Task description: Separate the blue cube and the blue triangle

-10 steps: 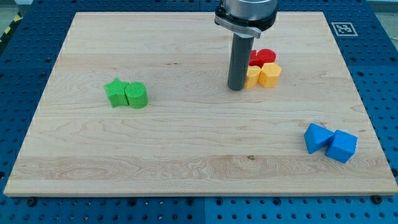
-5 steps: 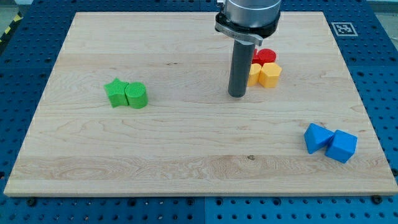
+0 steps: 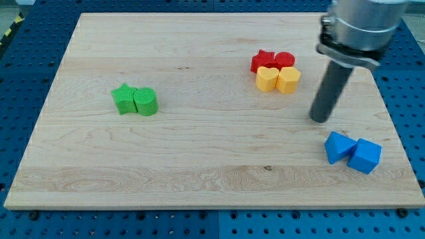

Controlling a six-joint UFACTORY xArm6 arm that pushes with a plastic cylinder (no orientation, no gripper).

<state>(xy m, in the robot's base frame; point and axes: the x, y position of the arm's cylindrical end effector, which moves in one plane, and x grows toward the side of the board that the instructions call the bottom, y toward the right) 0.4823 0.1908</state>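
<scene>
The blue triangle (image 3: 339,147) and the blue cube (image 3: 365,156) lie touching each other near the view's bottom right of the wooden board (image 3: 199,146), the triangle to the left of the cube. My tip (image 3: 320,119) stands on the board just above and slightly left of the blue triangle, a small gap away from it.
A red star (image 3: 263,61), a red cylinder-like block (image 3: 285,60) and two yellow blocks (image 3: 278,79) cluster at the upper right of centre. A green star (image 3: 123,98) and a green rounded block (image 3: 145,102) sit together at the left.
My tip has moved from beside the yellow and red cluster to the view's right and down, to a spot just above the blue triangle. No block has moved.
</scene>
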